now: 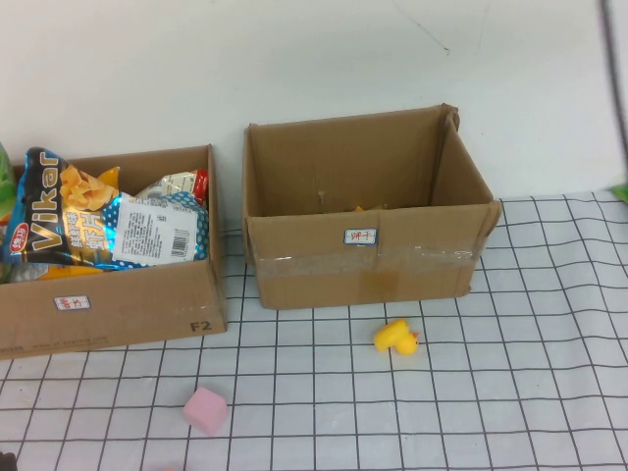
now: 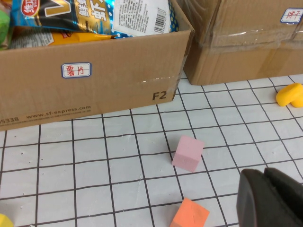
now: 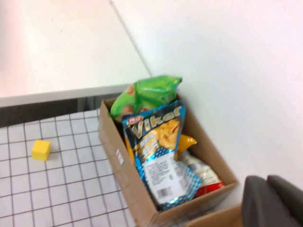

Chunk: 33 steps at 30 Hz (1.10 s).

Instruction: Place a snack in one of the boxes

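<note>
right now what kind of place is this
Probably a robot test bench in a lab, not a home. A grid-lined table cover, two labelled cardboard boxes against a bare white wall, and foam blocks like the pink cube suggest a staged sorting setup.

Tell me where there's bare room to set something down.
Free: grid cloth right of the yellow duck, and between the pink cube and duck. The larger box looks mostly empty. Crowded: the smaller box, full of snack bags.
</note>
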### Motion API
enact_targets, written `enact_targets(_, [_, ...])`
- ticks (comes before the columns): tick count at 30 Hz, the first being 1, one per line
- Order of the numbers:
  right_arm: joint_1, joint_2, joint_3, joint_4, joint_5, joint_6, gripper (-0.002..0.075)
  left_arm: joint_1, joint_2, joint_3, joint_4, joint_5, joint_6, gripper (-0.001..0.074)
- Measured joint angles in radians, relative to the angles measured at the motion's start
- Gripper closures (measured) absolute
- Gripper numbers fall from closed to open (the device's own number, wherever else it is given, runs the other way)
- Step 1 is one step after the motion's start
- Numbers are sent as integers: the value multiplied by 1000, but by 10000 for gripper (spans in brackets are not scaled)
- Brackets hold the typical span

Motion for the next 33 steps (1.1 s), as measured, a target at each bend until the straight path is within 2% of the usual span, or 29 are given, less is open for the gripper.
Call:
enact_targets(8, [0, -90, 6, -91, 0, 8, 722, 0, 0, 0, 0, 0, 0, 736])
enact_targets(14, [0, -213, 146, -148, 0, 8, 722, 0, 0, 0, 0, 0, 0, 736])
enact_targets(21, [0, -462, 490, -204, -20, 18, 722, 0, 0, 0, 0, 0, 0, 736])
enact_targets(33, [0, -1018, 1262, -220, -354, 73, 722, 0, 0, 0, 0, 0, 0, 736])
